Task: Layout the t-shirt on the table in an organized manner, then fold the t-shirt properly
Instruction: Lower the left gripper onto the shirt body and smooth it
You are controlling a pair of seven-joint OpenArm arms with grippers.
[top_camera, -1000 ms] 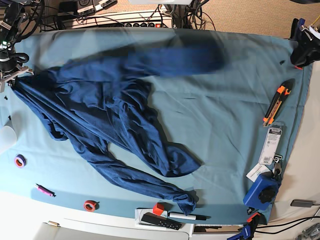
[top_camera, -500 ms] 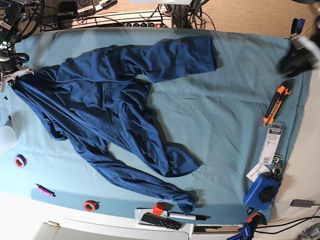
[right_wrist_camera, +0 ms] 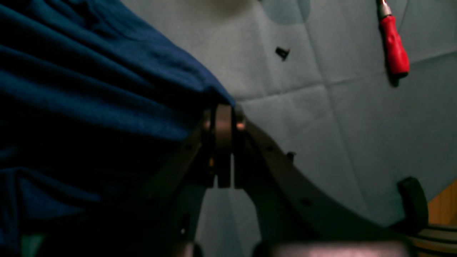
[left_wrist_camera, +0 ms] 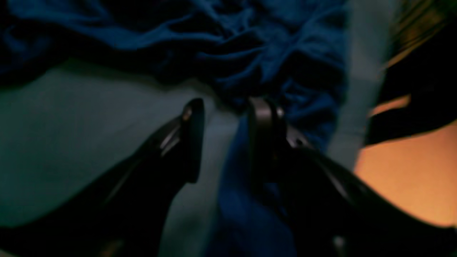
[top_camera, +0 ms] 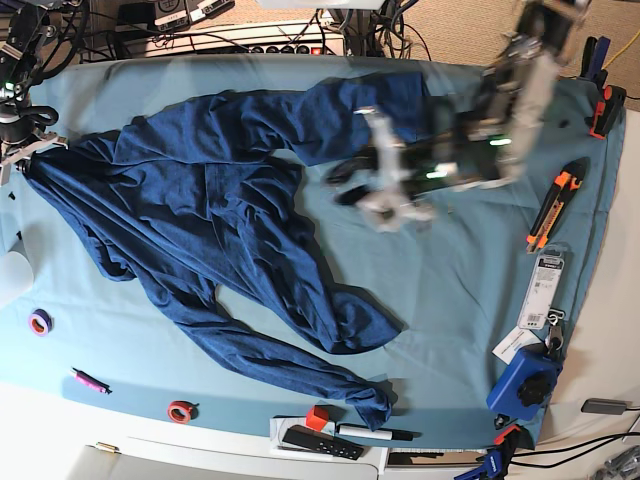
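Pinching the t-shirt (right_wrist_camera: 107, 89) edge, your right gripper (right_wrist_camera: 224, 117) is fully closed; your left gripper (left_wrist_camera: 228, 110) stands half open, neither finger (left_wrist_camera: 266, 121) touching cloth.

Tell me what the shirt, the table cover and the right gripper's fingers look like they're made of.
Shirt: soft navy knit, probably cotton jersey; it bunches into loose wrinkles and looks matte. Table cover: thin, smooth light teal cloth, with pressed fold creases showing in the right wrist view. Right gripper fingers: hard dark plastic or metal, faintly glossy; which one cannot be told.
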